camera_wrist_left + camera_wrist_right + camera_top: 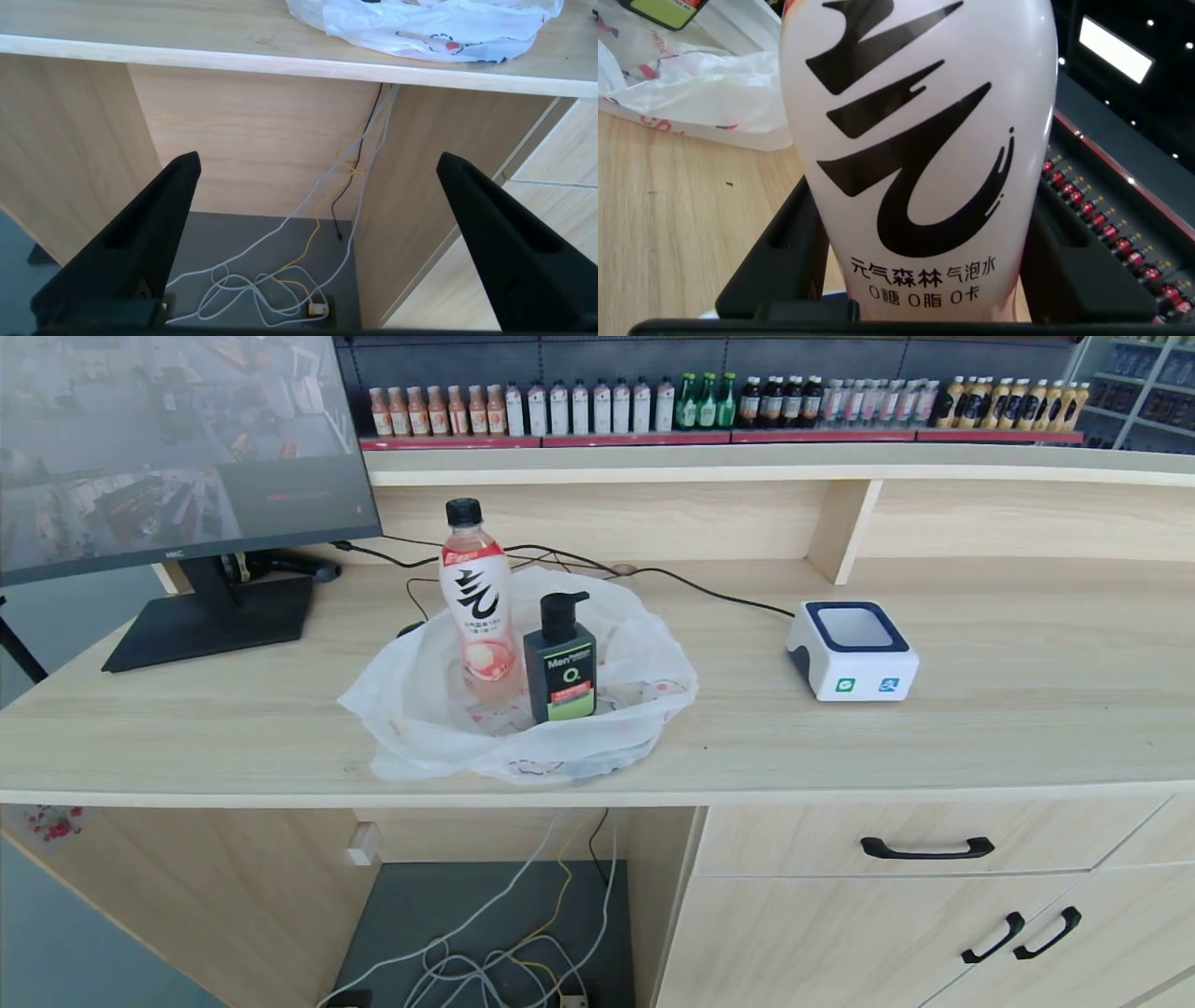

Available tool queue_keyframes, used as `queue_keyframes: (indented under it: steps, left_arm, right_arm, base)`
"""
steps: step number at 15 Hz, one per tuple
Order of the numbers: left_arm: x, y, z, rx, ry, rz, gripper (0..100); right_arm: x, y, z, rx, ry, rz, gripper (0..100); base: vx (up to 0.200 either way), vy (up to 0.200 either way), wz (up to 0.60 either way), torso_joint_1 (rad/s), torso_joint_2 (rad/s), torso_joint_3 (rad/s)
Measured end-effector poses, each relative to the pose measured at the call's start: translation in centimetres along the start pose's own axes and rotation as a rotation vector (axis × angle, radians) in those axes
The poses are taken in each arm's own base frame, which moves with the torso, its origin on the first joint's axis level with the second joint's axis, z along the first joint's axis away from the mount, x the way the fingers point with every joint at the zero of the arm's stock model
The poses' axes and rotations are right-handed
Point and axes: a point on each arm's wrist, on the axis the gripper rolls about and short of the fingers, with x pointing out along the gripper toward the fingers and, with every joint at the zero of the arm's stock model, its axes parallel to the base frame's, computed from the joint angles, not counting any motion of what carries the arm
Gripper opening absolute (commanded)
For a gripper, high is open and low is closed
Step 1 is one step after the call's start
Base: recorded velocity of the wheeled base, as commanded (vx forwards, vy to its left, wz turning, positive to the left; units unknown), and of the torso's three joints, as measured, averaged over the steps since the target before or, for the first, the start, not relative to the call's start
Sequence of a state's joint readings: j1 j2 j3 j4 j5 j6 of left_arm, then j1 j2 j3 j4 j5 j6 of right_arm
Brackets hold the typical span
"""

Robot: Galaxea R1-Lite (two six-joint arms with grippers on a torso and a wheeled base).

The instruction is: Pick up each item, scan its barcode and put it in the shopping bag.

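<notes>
head view: the drink bottle (pixel 478 607) and pump bottle (pixel 560 663) stand upright side by side inside the shopping bag (pixel 411 747) on the counter (pixel 1027 709). the scanner (pixel 851 649) sits well apart from the bag.
left wrist view: the left gripper (pixel 320 163) is spread wide and empty, below the counter edge.
right wrist view: the right gripper (pixel 924 201) appears pinched on a drink bottle (pixel 915 140) of the same design, with the bag just behind.
progress: likely the closing stretch, with both items at the bag. the bottle's release looks left to do. scans can't be confirmed.
</notes>
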State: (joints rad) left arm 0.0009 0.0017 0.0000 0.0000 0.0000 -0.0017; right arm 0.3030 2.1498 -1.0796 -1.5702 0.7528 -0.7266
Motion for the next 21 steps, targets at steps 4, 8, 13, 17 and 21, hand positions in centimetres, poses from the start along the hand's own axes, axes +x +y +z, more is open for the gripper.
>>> queue_keyframes:
  steps: [4, 8, 13, 17, 21]
  left_arm:
    - [0.0, 0.0, 0.0, 0.0, 0.0, 0.001, 100]
    - [0.0, 0.0, 0.0, 0.0, 0.0, 0.0, 100]
    - [0.0, 0.0, 0.0, 0.0, 0.0, 0.0, 100]
    - [0.0, 0.0, 0.0, 0.0, 0.0, 0.0, 100]
    - [0.0, 0.0, 0.0, 0.0, 0.0, 0.0, 100]
  right_arm:
    - [0.0, 0.0, 0.0, 0.0, 0.003, -0.002, 0]
    - [0.0, 0.0, 0.0, 0.001, 0.004, -0.004, 0]
    - [0.2, 0.2, 0.1, 0.004, 0.004, -0.008, 0]
    - [0.5, 0.3, 0.3, 0.014, 0.03, -0.041, 0]
    - [1.2, 0.5, 1.2, 0.019, 0.024, -0.059, 0]
  base:
    - [0.0, 0.0, 0.0, 0.0, 0.0, 0.0]
    - [0.0, 0.0, 0.0, 0.0, 0.0, 0.0]
    - [0.0, 0.0, 0.0, 0.0, 0.0, 0.0]
    - [0.0, 0.0, 0.0, 0.0, 0.0, 0.0]
    - [0.0, 0.0, 0.0, 0.0, 0.0, 0.0]
